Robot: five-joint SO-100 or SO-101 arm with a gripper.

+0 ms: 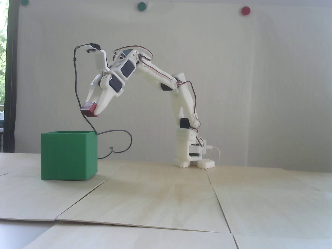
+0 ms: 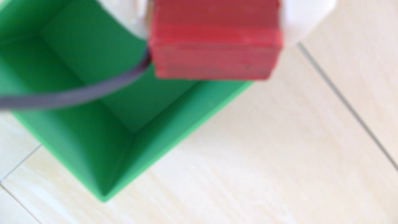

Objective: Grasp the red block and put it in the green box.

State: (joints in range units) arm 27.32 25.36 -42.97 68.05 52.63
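Note:
The red block (image 1: 89, 109) hangs in the air, pinched between the white fingers of my gripper (image 1: 91, 110), a short way above the right rim of the green box (image 1: 68, 155) in the fixed view. In the wrist view the red block (image 2: 215, 38) fills the top centre, with a white fingertip (image 2: 301, 19) on its right side and another on its left. Below it the green box (image 2: 150, 140) stands open-topped and empty, its opening under the block's left part; the block's right part overhangs the table.
A dark cable (image 1: 75, 85) drops from the wrist camera past the block, behind the box and loops onto the table; it crosses the box opening in the wrist view (image 2: 71, 99). The arm's base (image 1: 192, 155) stands right of the box. Pale wooden panels (image 1: 166, 197) cover the table.

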